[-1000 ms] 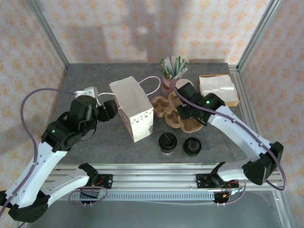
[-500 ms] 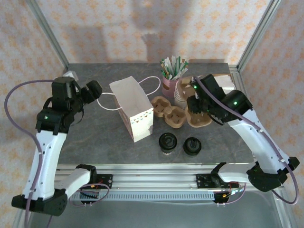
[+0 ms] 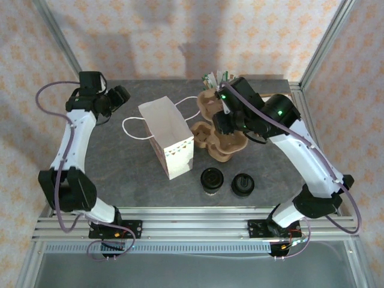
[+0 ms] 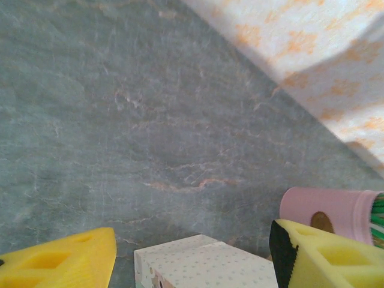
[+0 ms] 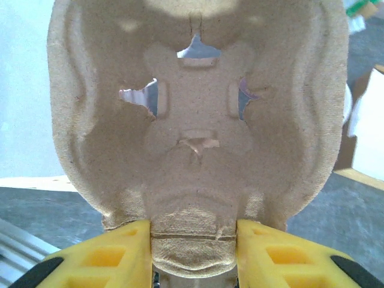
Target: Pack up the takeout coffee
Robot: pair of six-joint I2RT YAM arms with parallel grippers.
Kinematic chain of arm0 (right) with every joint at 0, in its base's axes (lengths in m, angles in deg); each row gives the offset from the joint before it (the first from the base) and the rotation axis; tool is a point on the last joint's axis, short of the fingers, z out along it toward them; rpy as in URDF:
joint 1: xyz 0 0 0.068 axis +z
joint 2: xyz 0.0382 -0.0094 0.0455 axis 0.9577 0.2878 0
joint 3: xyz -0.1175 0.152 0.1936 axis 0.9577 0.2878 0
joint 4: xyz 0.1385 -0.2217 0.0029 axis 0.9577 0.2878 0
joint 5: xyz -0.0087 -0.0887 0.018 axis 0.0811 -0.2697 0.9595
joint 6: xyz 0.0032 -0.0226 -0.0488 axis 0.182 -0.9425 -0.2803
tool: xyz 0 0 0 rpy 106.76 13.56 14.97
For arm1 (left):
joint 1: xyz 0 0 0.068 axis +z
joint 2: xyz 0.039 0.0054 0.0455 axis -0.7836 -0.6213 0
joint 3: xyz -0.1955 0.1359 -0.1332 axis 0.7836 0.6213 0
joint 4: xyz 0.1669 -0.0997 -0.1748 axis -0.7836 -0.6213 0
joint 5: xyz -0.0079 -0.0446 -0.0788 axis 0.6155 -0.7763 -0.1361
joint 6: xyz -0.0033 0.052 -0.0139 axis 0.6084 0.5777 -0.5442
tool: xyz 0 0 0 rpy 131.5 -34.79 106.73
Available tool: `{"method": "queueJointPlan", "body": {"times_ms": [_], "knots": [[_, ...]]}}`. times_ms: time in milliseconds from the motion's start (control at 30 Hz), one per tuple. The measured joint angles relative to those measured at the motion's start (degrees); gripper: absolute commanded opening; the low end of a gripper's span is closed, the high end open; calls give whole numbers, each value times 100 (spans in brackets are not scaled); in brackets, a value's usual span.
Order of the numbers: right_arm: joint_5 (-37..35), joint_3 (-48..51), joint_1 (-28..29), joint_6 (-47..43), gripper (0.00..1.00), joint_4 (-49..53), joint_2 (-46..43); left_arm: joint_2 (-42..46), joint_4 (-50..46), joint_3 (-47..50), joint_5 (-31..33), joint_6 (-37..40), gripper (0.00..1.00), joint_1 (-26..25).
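Two takeout coffee cups with black lids stand near the table's front, one (image 3: 211, 180) left of the other (image 3: 242, 184). My right gripper (image 3: 222, 115) (image 5: 193, 240) is shut on the narrow middle of a brown pulp cup carrier (image 3: 210, 99) (image 5: 198, 114), held up above the back of the table. A second carrier (image 3: 221, 143) lies on the table below it. The white paper bag (image 3: 168, 137) (image 4: 204, 264) stands left of the carriers. My left gripper (image 3: 119, 95) (image 4: 192, 240) hangs open at the back left, away from the bag, nothing between its fingers.
A pink holder (image 4: 324, 207) with green-and-white sticks (image 3: 217, 78) stands at the back behind the lifted carrier. The bag's white handle loop (image 3: 133, 127) sticks out in the air to its left. Frame posts rise at the back corners.
My left arm swung away from the bag's handle to the back left. My right arm lifted the carrier from the table and carried it up toward the back.
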Motion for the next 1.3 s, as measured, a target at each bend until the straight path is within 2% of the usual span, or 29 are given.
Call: {"method": "queueJointPlan", "body": {"times_ms": [267,400,567,900,1300], "knots": [[52,-1547,640,55,37,155,1054,-1670,155,-785,-509,179,66,-240],[125,-2208,824,57,37,162,1491,-2111,195,-955,-782,402,65,-485],[243,-2361,881,98,37,-22,1725,-2470,345,-962,-1290,514,65,-588],[341,-2361,887,160,37,-688,2083,-2422,570,-546,-1738,511,65,-787],[297,-2361,887,160,37,-863,2339,-1764,686,175,-1965,448,65,-1012]]}}
